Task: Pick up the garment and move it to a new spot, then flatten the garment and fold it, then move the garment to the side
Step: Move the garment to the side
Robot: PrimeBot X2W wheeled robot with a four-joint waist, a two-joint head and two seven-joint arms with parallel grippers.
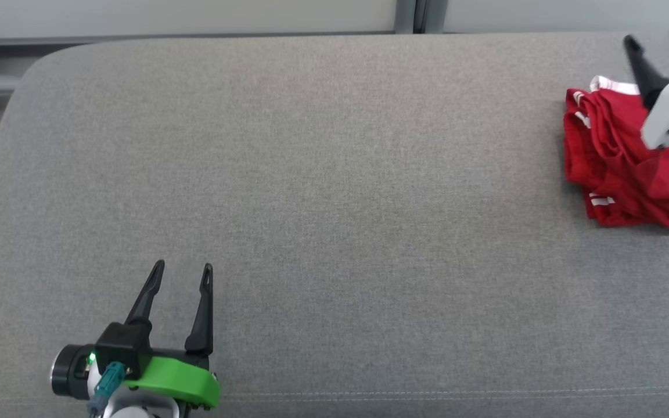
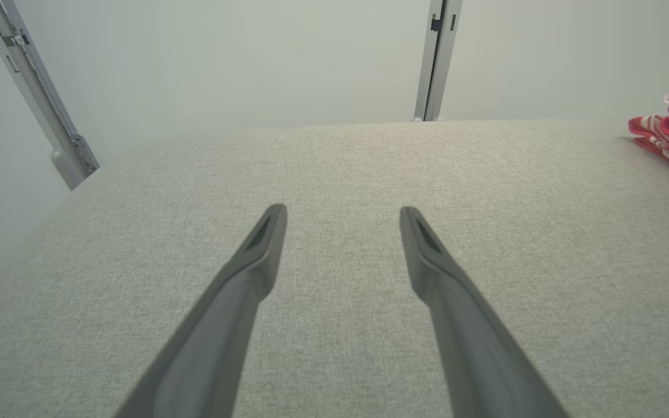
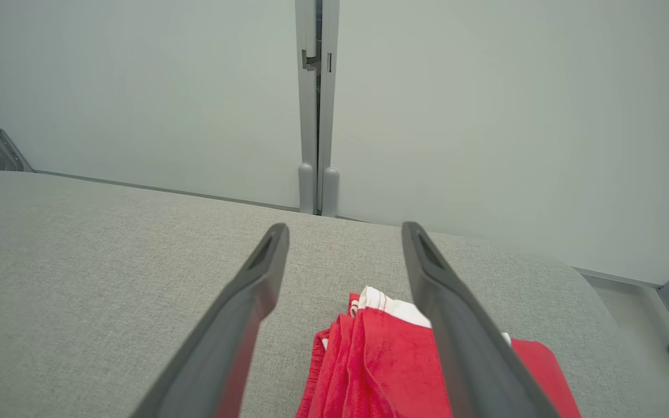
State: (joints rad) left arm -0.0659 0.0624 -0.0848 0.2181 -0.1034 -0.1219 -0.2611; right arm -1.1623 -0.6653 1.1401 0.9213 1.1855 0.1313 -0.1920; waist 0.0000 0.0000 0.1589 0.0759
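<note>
R claw (image 3: 344, 228) open, empty, hovering over folded red garment (image 3: 369, 360) just beneath it, near desk (image 1: 334, 174) end. L claw (image 1: 184, 266) open, well apart from the garment. Likely last step, move-aside; next: lower R claw onto cloth.

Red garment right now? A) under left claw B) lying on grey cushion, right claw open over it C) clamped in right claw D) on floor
B: the red garment lies folded on the grey cushion; the right claw above it is open, gripping nothing.
</note>
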